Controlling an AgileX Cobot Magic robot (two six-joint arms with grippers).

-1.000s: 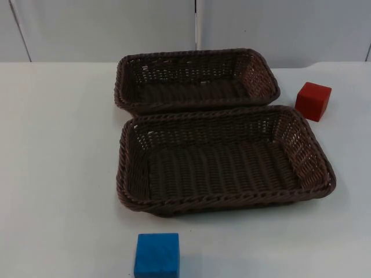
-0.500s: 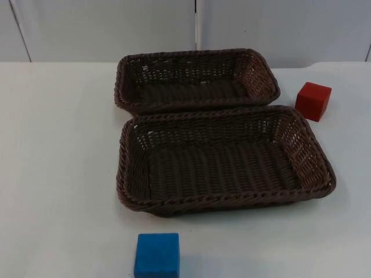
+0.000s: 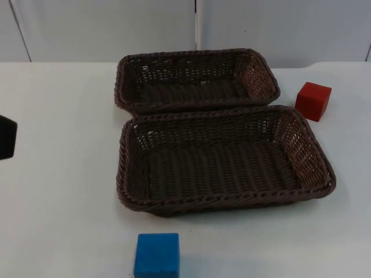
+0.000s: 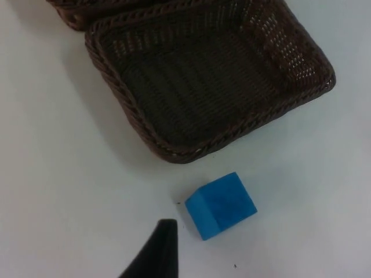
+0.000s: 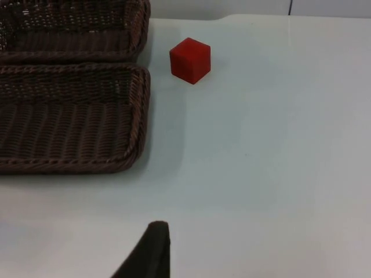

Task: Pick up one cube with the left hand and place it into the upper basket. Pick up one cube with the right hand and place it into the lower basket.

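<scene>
At the 9 o'clock edge of the top view I see a black bit of my left arm (image 3: 7, 137). I cannot tell from it if the left gripper is open or shut, or if it holds anything.

The blue cube (image 3: 157, 255) sits on the white table (image 3: 58, 191) at 6 o'clock, just in front of the lower basket (image 3: 223, 162). From the left arm it lies toward 5 o'clock. My left arm is the nearer one to it, so I think I go there next. In the left wrist view the blue cube (image 4: 221, 205) is near the black fingertip (image 4: 156, 252), not touching it.

The red cube (image 3: 313, 101) rests at 2 o'clock, beside the upper basket (image 3: 194, 78). It looks like the right arm's job. Both baskets have no cube in them yet.
</scene>
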